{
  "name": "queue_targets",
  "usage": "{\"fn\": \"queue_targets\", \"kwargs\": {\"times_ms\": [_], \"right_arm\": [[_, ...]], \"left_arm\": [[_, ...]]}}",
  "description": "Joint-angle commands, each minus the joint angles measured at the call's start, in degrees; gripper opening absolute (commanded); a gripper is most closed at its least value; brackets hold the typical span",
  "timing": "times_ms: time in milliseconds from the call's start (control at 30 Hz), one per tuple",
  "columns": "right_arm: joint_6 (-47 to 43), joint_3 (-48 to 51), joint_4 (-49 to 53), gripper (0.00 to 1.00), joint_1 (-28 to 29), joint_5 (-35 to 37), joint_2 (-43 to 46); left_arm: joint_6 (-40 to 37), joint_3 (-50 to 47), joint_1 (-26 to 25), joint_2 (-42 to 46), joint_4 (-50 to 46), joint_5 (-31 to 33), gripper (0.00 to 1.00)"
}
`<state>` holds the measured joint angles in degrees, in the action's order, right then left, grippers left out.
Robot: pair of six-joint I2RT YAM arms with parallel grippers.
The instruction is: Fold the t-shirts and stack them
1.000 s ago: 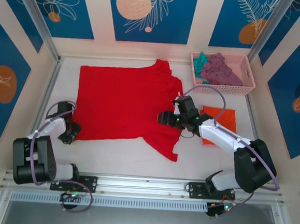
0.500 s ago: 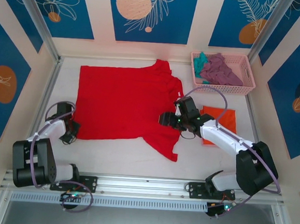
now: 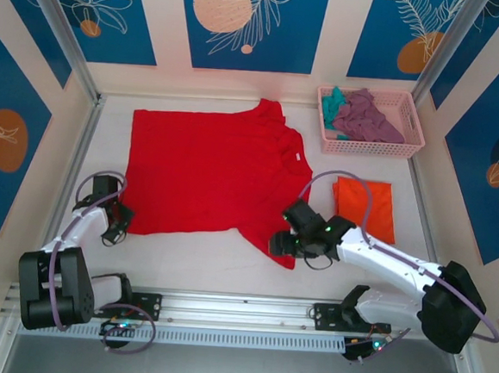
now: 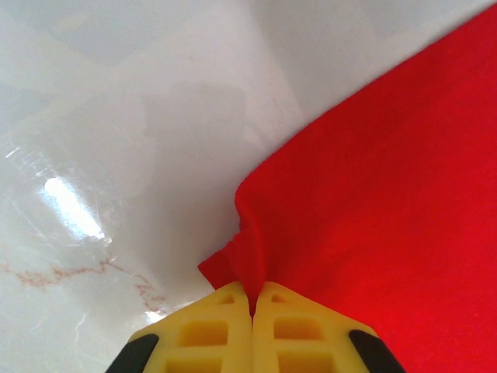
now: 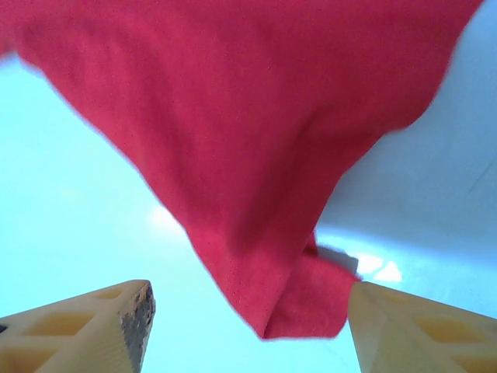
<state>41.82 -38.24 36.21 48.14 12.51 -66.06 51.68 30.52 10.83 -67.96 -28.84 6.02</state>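
Observation:
The red t-shirt (image 3: 207, 170) lies spread flat across the middle of the table. My left gripper (image 3: 119, 219) is at its near left hem corner. In the left wrist view the yellow fingers (image 4: 210, 334) of that gripper (image 4: 253, 299) are shut on a pinched fold of the red cloth (image 4: 388, 217). My right gripper (image 3: 281, 245) is at the shirt's near sleeve tip. In the right wrist view it (image 5: 248, 326) stands open, and the folded-over red sleeve tip (image 5: 256, 194) reaches down between its two fingers.
A folded orange t-shirt (image 3: 364, 208) lies flat to the right of the red one. At the back right stands a pink lattice basket (image 3: 382, 149) holding a crumpled teal t-shirt (image 3: 332, 102) and a mauve-purple one (image 3: 367, 116).
My left gripper has shut on the red shirt's hem corner. My right gripper has moved from the shirt's right side toward me, down to the near sleeve tip, staying open.

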Motion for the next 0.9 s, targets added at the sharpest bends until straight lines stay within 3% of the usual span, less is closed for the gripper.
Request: {"fn": "queue_targets", "kwargs": {"times_ms": [0, 167, 300, 400, 500, 667, 767, 867], "right_arm": [[-0.6, 2.4, -0.9, 0.68, 4.7, 2.6, -0.5], [0.2, 4.1, -3.8, 0.67, 8.5, 4.5, -4.7], [0.7, 4.2, -5.4, 0.56, 9.2, 4.8, -7.6], [1.4, 3.5, -5.6, 0.37, 9.5, 5.2, -8.4], [1.1, 1.7, -4.1, 0.0, 9.6, 4.3, -7.4], [1.0, -0.2, -6.6, 0.0, 6.9, -6.1, 0.3], [4.6, 2.1, -11.8, 0.0, 2.8, -15.0, 7.4], [9.2, 4.9, -13.5, 0.0, -2.1, -19.3, 13.4]], "left_arm": [[-1.8, -0.6, 0.6, -0.4, 0.3, -1.2, 0.0], [-2.2, -1.2, 0.6, -0.9, 1.0, -1.7, 0.0], [-2.5, -1.4, 0.6, -1.0, 1.6, -1.8, 0.0], [-2.6, -1.4, 0.6, -1.2, 1.9, -2.1, 0.0], [-2.7, -1.3, 0.6, -1.1, 1.9, -2.4, 0.0], [-2.9, -0.9, 0.6, -0.5, 1.7, -2.2, 0.0], [-2.7, -0.7, 0.6, -0.5, 1.9, -2.3, 0.0], [-2.6, -0.6, 0.6, -0.7, 2.3, -2.4, 0.0]]}}
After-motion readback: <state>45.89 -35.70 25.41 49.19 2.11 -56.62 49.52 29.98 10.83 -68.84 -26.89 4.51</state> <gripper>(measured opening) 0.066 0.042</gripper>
